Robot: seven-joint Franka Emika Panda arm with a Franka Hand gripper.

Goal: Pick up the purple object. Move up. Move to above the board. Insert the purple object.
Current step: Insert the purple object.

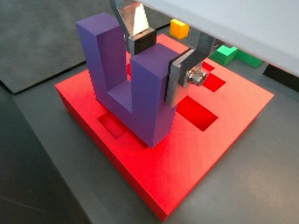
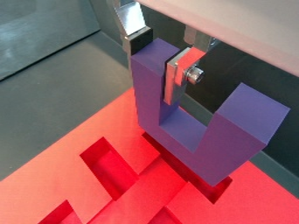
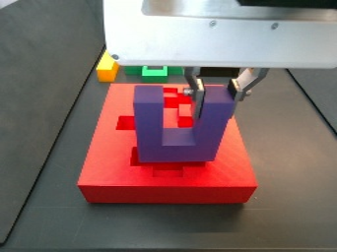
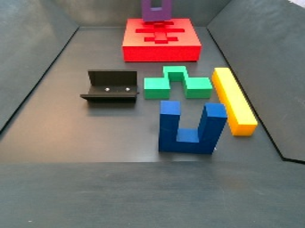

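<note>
the gripper [image 1: 162,59] is clamping one prong of the purple object [image 1: 126,83] between its silver fingers [image 1: 183,72]. the block is held upright with its base just above the board [image 1: 176,157], beside dark recesses. yellow and green pieces are lying beyond.

Gripper [image 1: 163,54] sat above the board [image 1: 222,144], clamping one prong of the purple object [image 1: 128,83], which was held upright just above the board.

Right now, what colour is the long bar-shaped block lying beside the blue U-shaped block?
Yellow. The long bar-shaped block shows best in a side view; the gripper is away over the board.
</note>
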